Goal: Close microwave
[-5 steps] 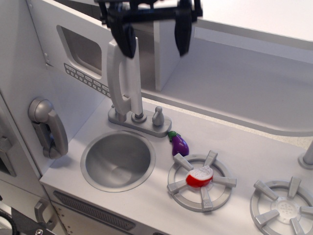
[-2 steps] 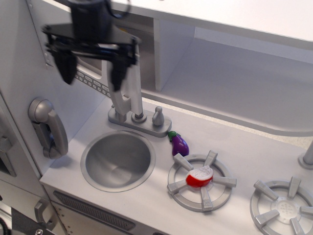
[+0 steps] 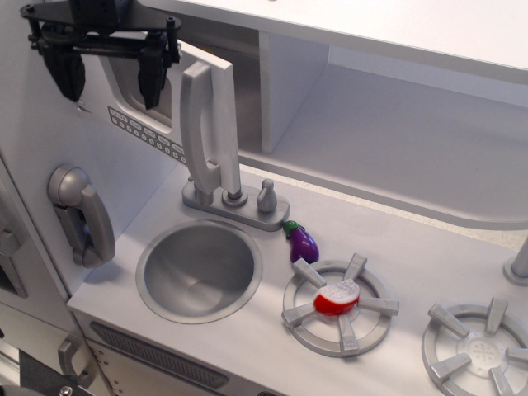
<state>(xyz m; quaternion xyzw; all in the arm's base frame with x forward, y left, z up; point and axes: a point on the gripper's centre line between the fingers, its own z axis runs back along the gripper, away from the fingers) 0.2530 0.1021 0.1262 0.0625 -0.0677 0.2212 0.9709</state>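
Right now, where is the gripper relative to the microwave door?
The gripper is at the upper left of the view, open, in front of the microwave door's window, above the row of grey buttons and left of the long grey handle.

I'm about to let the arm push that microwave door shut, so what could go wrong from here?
The open gripper sits in front of the door by its window, so a finger could catch on the window frame or press the buttons. Pushing there, away from the handle, may give poor leverage, so the door might not shut. The faucet stands close below, so a low sweep might clip it.
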